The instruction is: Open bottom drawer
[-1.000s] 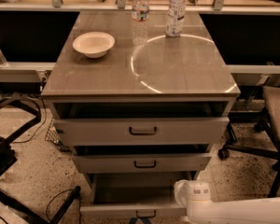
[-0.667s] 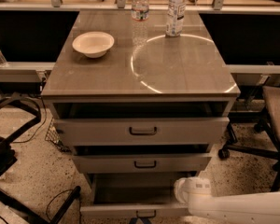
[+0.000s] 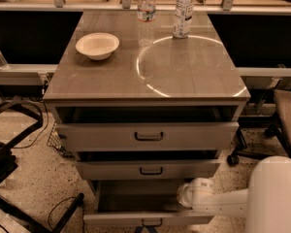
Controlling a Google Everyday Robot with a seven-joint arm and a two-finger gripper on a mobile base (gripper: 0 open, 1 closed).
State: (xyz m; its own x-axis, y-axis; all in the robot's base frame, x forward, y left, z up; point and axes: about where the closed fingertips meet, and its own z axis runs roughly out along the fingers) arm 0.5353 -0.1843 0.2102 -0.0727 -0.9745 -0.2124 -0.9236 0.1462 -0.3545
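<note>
The bottom drawer point(image 3: 148, 218) is the lowest of three grey-taupe drawers. It is pulled out further than the two above, showing its plain grey inside point(image 3: 136, 195) and a small dark bar handle point(image 3: 151, 222) on its front. My white arm reaches in from the lower right. My gripper point(image 3: 188, 196) is at the arm's rounded end, over the right side of the open bottom drawer and just below the middle drawer point(image 3: 148, 170). It holds nothing that I can see.
The top drawer point(image 3: 148, 136) and the middle drawer stand slightly open. On the cabinet top point(image 3: 184, 76) are a white bowl point(image 3: 97, 45) and two water bottles point(image 3: 146, 14). A black chair base point(image 3: 19, 178) is at the left and an office chair point(image 3: 281, 125) at the right.
My arm's end has shifted slightly left and down over the bottom drawer, and more of the white arm body shows at the lower right. The drawers look unchanged.
</note>
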